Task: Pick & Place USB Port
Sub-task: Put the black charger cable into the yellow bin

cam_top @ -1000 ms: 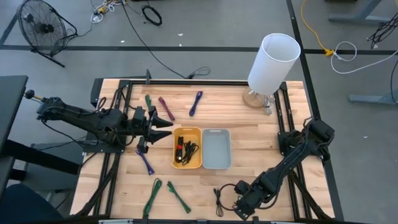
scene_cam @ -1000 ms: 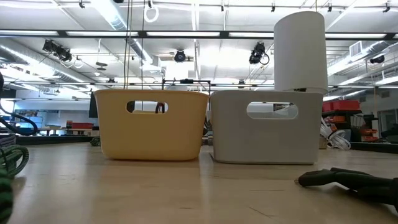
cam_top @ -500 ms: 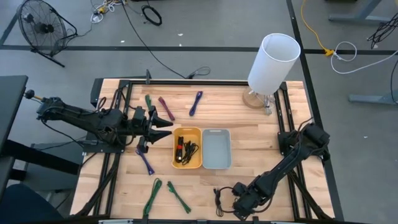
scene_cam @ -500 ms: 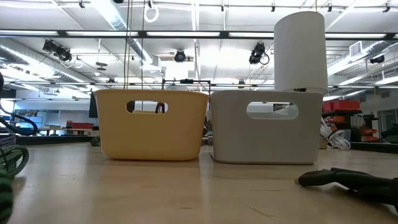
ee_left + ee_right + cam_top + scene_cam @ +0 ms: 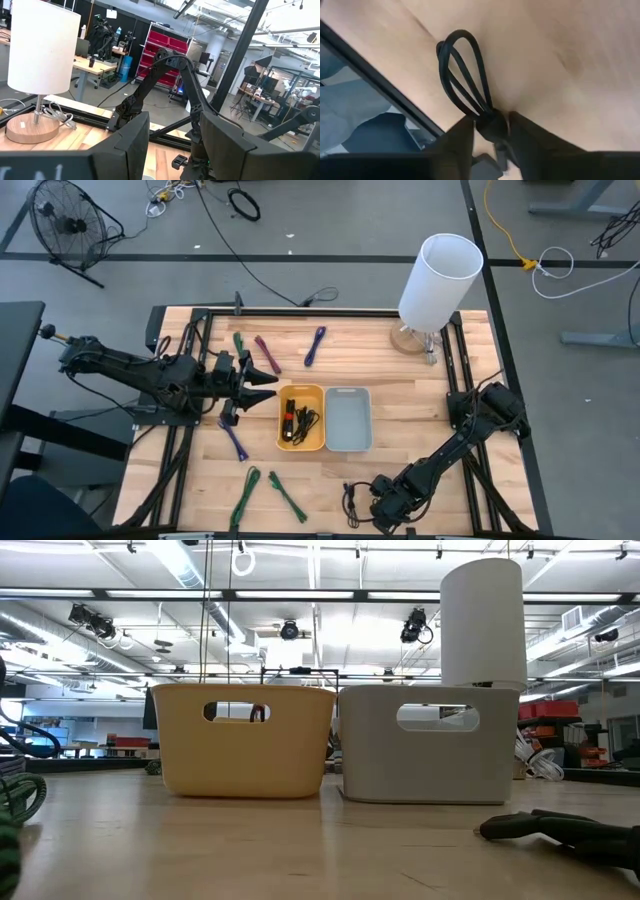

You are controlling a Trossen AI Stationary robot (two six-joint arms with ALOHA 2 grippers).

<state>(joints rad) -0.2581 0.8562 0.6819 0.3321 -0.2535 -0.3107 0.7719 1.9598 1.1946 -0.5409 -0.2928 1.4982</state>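
**One cable binned, the next one under the right gripper**

From above, the job looks partly done. The yellow plastic bin [image 5: 300, 418] at the table's middle already holds a dark bundled cable with a red-tipped piece, while the grey plastic bin [image 5: 347, 419] touching its side looks empty. Still loose on the wooden table [image 5: 420, 395] are the purple cable ties [image 5: 316, 344] near the far edge, the green cable ties [image 5: 265, 490] near the front edge, and a coiled black USB cable [image 5: 351, 502] at the front edge. The right gripper [image 5: 383, 505] is down at that black cable, just beside it. The left gripper [image 5: 262, 379] waits beside the yellow bin, its jaws apart and holding nothing. A white cylindrical lamp [image 5: 438, 278] stands at the far right corner.

At table height, the two bins stand side by side, and their walls hide whatever lies inside. A dark shape lies low at the right; I cannot tell what it is.

The left wrist camera looks across to the lamp and the other arm, past its own spread fingers.

The right wrist camera settles it: the black cable's loop lies on the wood, its bound neck sitting between the right gripper's two fingers [image 5: 457, 145]. They flank it closely, but I cannot tell whether they have clamped. Lifting and binning remain, I judge.
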